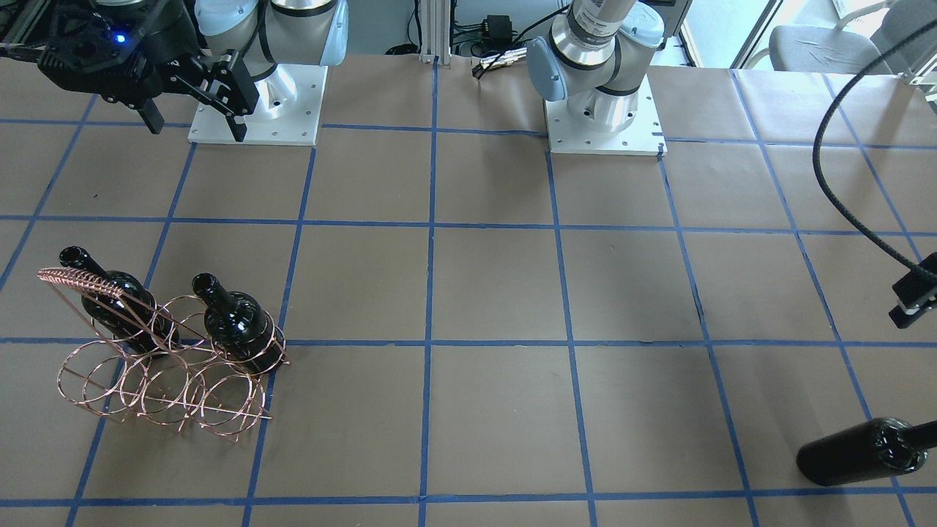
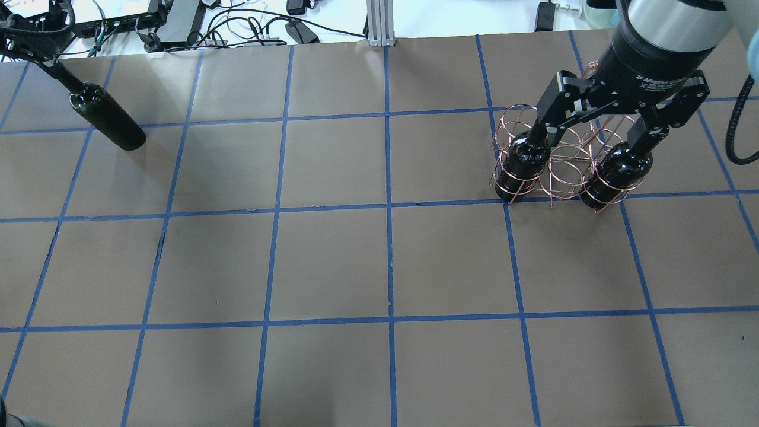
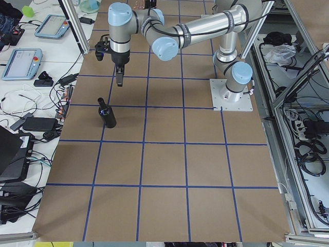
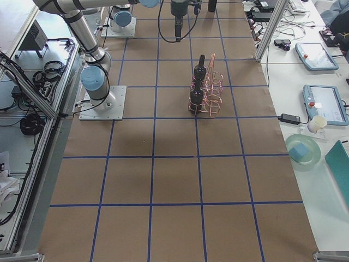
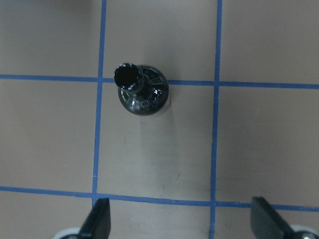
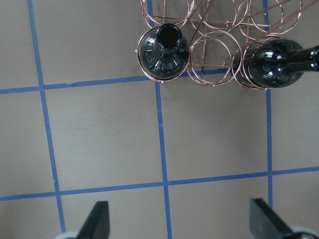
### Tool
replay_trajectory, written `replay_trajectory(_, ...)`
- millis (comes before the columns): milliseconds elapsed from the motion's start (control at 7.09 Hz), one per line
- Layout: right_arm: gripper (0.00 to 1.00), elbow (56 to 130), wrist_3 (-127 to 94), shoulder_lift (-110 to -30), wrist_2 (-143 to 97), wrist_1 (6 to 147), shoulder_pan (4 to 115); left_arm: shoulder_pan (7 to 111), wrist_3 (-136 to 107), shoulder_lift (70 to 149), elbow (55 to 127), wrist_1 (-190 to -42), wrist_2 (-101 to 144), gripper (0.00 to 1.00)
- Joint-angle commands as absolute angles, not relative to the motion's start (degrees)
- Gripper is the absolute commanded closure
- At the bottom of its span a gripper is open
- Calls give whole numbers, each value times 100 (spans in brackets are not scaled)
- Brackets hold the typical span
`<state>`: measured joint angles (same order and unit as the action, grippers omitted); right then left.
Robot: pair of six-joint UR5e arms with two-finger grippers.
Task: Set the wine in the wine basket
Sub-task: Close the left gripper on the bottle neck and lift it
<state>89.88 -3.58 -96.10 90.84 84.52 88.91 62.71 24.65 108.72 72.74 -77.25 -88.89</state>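
The copper wire wine basket stands with two black wine bottles upright in its ring slots. A third black wine bottle stands alone on the table, far from the basket. My left gripper is open and empty, high above this lone bottle, a little off to one side. My right gripper is open and empty, raised above the table on the robot's side of the basket. Its wrist view shows both seated bottles.
The table is covered in brown paper with a blue tape grid. The arm bases stand on white plates at the robot's edge. A black cable hangs near the left arm. Several ring slots hold nothing.
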Motion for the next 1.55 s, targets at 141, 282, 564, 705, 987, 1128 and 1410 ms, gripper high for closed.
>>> replay_trajectory(141, 0, 9000, -317, -9598, 9088, 8411, 8895, 6231, 2549, 11828, 6847, -7007, -8675, 0)
replay_trajectory(282, 0, 9000, -351, -9606, 9097, 8411, 8895, 6231, 2592, 12004, 6821, -6840, -8675, 0)
replay_trajectory(564, 0, 9000, -325, -9580, 9097, 8498, 8895, 6231, 2593, 12207, 6707, -6759, -8482, 0)
replay_trajectory(705, 0, 9000, -334, -9571, 9088, 8516, 8895, 6231, 2593, 12269, 6706, -6750, -8464, 0)
replay_trajectory(987, 0, 9000, -334, -9580, 9088, 8508, 8903, 6223, 2602, 12287, 6706, -6750, -8455, 24)
replay_trajectory(1128, 0, 9000, -317, -9589, 9088, 8499, 8903, 6205, 2593, 12287, 6706, -6750, -8455, 24)
replay_trajectory(1410, 0, 9000, -316, -9571, 9088, 8499, 8903, 6179, 2610, 12270, 6706, -6759, -8429, 25)
